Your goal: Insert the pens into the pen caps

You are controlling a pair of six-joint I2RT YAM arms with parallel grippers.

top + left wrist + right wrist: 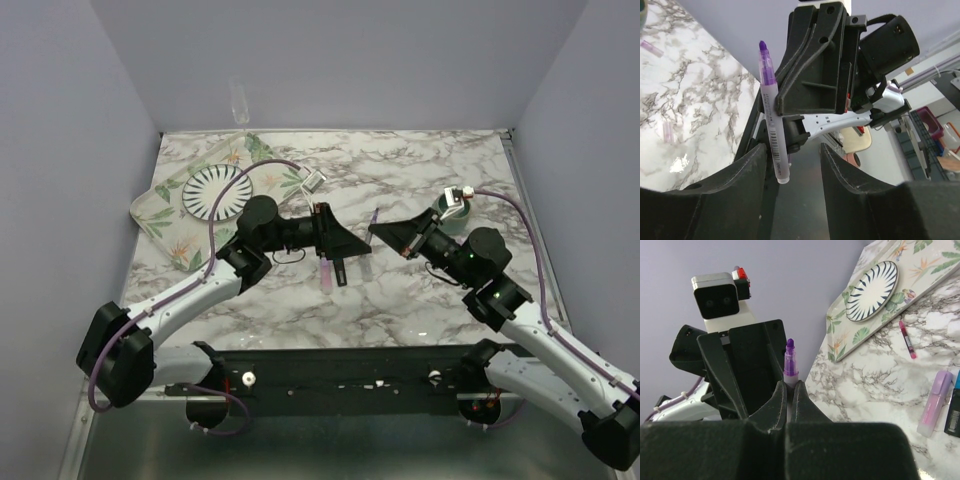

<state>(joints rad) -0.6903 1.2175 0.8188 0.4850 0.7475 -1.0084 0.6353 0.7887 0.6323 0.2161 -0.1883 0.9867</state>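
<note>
While raised over the desk [420, 310] at centre frame, clamped tip-up in the fully closed right gripper [788, 387]: purple pen [790, 360]. Flanked at its rear end by the part-open left gripper [792, 150], gripping nothing.

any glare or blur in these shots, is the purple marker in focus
Left wrist: a bright glare patch on the marble table; the purple marker is sharp, its print visible. Right wrist: the right gripper is a dark, near featureless mass, the plate crisp. Top external: even light, soft shadows.
</note>
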